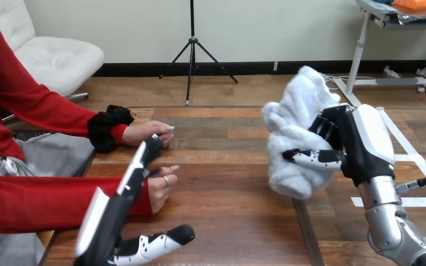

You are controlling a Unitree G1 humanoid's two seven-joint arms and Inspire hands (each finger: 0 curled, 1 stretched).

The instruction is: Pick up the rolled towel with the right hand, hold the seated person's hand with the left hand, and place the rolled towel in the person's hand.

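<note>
While the right hand point(360, 145) is lifted off the table point(233, 221) at the view's right, its fingers point(326, 128) and thumb point(310, 158) are curled into the rolled towel point(293, 128) and grip it. The white, fluffy towel sits on the hand's inner side, toward the middle of the table. Its top rises above the hand and its lower end hangs below the thumb, clear of the wood.

The left hand point(113, 208) reaches in from the lower left with its fingers point(144, 158) straight and relaxed and the thumb point(163, 241) stuck out to the side, gripping nothing. Its fingertips point up between the person's two hands. In the view they lie across the wrist side of the person's nearer hand point(163, 187), which is loosely curled on the wood. Whether the two touch cannot be told. The person's farther hand point(147, 133) rests on the table just beyond the fingertips.

Between the person's hands and the towel lies a broad stretch of bare wood, open from the near edge to the table's far edge. A dark seam point(305, 233) runs along the boards under the towel. White tape strips point(405, 144) mark the surface behind and beside the right hand, near the table's right side.
</note>
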